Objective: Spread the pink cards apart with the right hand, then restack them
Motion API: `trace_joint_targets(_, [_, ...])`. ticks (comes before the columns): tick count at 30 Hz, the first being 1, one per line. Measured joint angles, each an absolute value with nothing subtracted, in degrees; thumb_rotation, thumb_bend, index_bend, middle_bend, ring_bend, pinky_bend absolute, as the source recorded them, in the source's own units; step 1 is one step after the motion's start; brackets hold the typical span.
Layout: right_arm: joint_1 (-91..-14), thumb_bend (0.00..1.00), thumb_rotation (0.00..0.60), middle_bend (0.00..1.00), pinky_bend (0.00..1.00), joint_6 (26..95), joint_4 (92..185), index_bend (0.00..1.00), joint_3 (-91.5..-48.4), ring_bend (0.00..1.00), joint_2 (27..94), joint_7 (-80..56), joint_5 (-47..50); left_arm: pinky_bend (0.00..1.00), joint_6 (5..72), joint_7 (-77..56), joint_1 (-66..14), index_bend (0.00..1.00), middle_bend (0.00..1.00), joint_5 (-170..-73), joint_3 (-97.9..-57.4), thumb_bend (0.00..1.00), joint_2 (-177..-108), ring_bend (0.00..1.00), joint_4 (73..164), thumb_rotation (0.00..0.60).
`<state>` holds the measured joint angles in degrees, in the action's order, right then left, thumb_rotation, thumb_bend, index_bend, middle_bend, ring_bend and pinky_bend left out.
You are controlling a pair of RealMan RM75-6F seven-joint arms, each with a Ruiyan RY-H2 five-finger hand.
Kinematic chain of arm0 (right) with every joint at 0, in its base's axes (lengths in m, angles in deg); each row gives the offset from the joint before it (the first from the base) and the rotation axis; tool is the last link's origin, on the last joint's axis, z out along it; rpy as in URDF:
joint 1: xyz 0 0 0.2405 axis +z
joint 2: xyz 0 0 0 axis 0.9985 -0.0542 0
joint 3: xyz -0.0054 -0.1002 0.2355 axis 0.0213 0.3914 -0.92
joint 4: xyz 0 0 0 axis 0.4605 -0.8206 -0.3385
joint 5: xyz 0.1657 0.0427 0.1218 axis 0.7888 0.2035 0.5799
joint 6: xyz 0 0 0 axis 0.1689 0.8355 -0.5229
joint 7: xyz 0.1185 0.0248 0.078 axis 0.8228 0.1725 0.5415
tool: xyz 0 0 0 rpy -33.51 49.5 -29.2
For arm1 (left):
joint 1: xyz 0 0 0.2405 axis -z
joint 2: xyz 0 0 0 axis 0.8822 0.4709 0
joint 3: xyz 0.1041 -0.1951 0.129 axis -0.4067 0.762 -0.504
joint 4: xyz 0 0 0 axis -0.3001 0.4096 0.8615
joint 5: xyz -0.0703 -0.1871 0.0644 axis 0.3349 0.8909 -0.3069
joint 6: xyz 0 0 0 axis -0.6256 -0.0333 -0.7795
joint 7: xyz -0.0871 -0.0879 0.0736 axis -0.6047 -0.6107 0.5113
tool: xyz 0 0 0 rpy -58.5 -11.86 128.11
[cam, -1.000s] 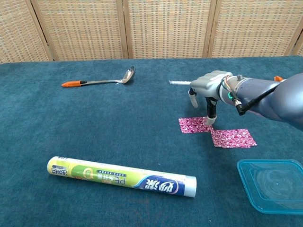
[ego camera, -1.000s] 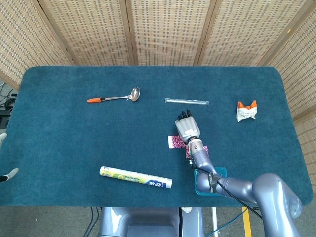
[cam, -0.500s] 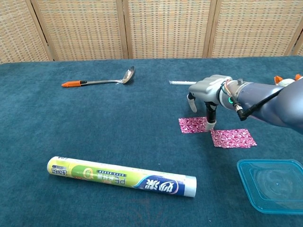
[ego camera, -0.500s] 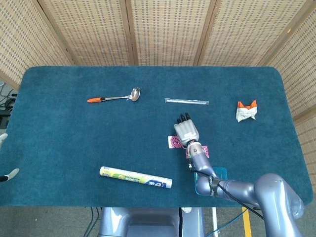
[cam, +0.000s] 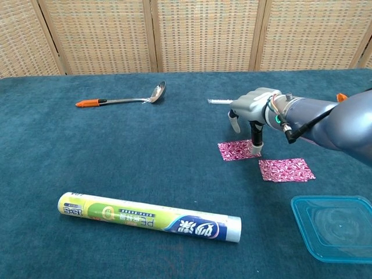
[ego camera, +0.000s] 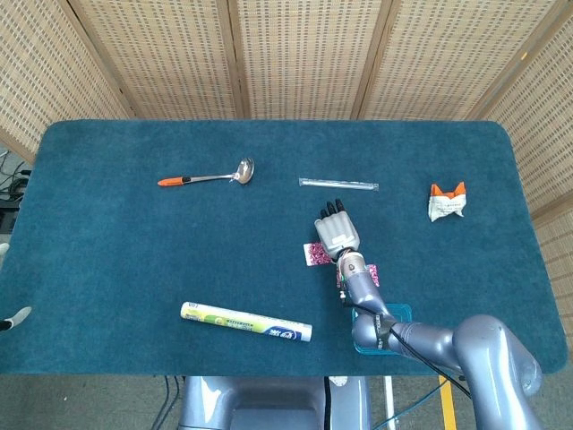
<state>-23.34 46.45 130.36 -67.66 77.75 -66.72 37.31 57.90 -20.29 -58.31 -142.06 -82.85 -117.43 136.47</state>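
- Cards (cam: 264, 160), two pink patterned ones, lie flat on the blue cloth surface (cam: 116, 151) toward its right front. The left card (cam: 237, 150) and the right card (cam: 286, 170) sit just apart at their near corners, so the spreading looks done and the restacking not yet done.
- Right hand (cam: 254, 110) stands over the left card with its fingers (cam: 256, 139) pointing down. One fingertip seems to press the card's right edge; the others hang apart and hold nothing.
- Handling, as a judgement: the cards look thin, light and fairly stiff. Lying flush on napped cloth, they offer no edge to pinch, so they are better slid under a pressing fingertip than lifted. Pressing near a card's middle should steer it without spinning it. The cloth may drag on it, and a light card can skid out from under the finger.
- Nearby lie a long printed roll (cam: 148, 217), a clear blue tub (cam: 334, 228) at the right front, a ladle (ego camera: 208, 177) with an orange handle, a thin stick (ego camera: 338, 184) and a crumpled wrapper (ego camera: 447, 202) further back.
- Hard to tell: in the head view the hand and forearm cover most of both cards. Whether each pink patch is one card or several cannot be told. Of the left hand (ego camera: 13, 318), only a sliver shows at the frame edge, so I cannot tell how its fingers lie.
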Motion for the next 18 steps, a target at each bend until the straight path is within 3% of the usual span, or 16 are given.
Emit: trace_joint_targets(18, [-23.2,0.15,0.6,0.18,0.0,49.8,138.1,0.36,-67.8,0.0,74.6,-69.8,40.4,0.0,58.1,-20.9,-58.3,0.08,0.0,-142.9,-82.9,0.14,-117.4,0.0,136.2,0.6])
